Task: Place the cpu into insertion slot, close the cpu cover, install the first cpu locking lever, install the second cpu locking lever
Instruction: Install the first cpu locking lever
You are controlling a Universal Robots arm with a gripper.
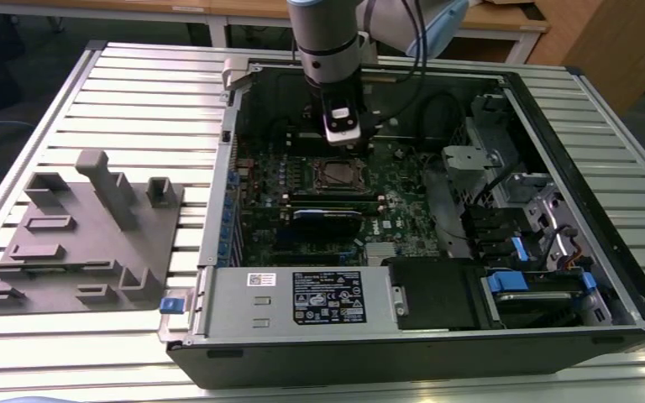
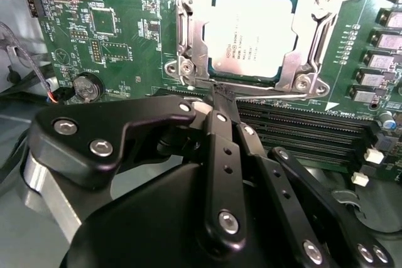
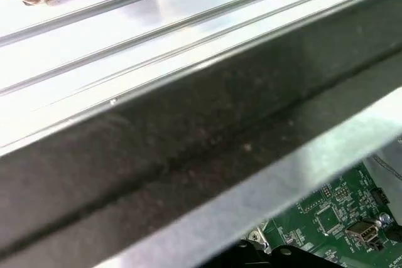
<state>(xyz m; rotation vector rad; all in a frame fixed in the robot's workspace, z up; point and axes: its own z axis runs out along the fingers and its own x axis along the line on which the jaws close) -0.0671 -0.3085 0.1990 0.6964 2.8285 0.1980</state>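
The arm (image 1: 328,38) reaches straight down, its gripper (image 2: 221,100) fingers pressed together at the tips.

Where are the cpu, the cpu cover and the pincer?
cpu (image 2: 251,34): second wrist view, middle of its silver top.
cpu cover (image 2: 312,36): second wrist view, on the frame's side bar beside the cpu.
pincer (image 2: 220,95): second wrist view, at the fingertips close to the cover's edge.
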